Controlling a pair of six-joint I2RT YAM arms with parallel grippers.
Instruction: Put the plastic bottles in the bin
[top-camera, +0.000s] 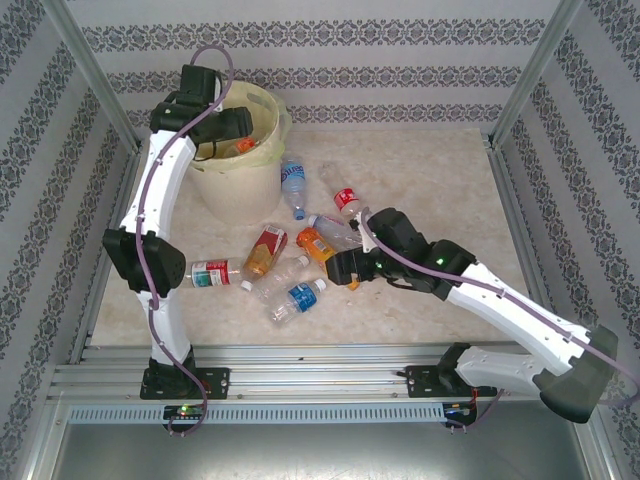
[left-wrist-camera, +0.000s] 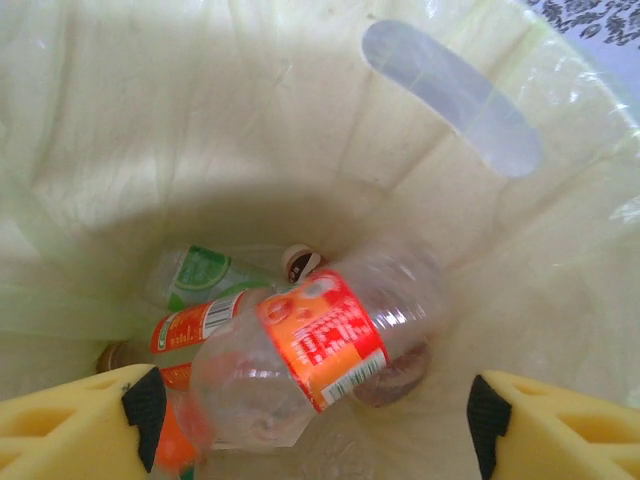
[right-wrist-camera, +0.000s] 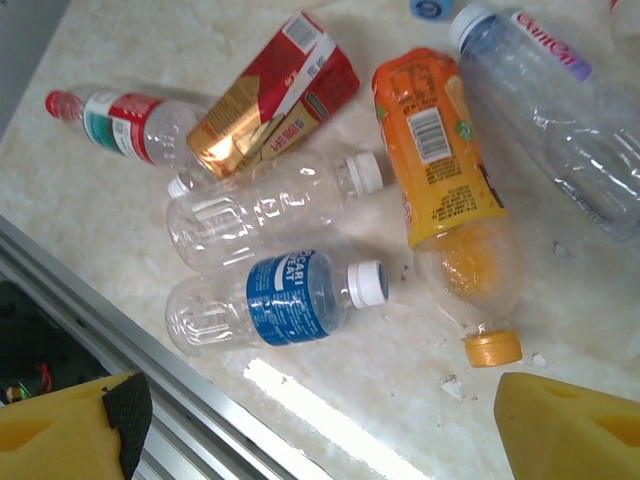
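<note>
My left gripper (top-camera: 236, 124) hangs over the mouth of the bin (top-camera: 240, 195), open, with its yellow fingers (left-wrist-camera: 70, 420) wide apart. Below it, inside the bin (left-wrist-camera: 250, 120), a clear bottle with an orange-red label (left-wrist-camera: 320, 345) lies loose and blurred, touching neither finger, on top of other bottles (left-wrist-camera: 200, 275). My right gripper (top-camera: 345, 268) is open above the table, just over a blue-label bottle (right-wrist-camera: 275, 300) and beside an orange bottle (right-wrist-camera: 440, 170). A bare clear bottle (right-wrist-camera: 260, 205), a red-gold bottle (right-wrist-camera: 270, 95) and a red-label bottle (right-wrist-camera: 120, 125) lie beyond.
More bottles lie between the bin and the right arm: a blue-label one (top-camera: 293, 180), a red-label one (top-camera: 345, 200) and a clear one (top-camera: 335, 228). The metal rail of the table's near edge (right-wrist-camera: 150, 360) runs on the near side of the right gripper. Aluminium frame posts (top-camera: 95, 80) stand at the corners.
</note>
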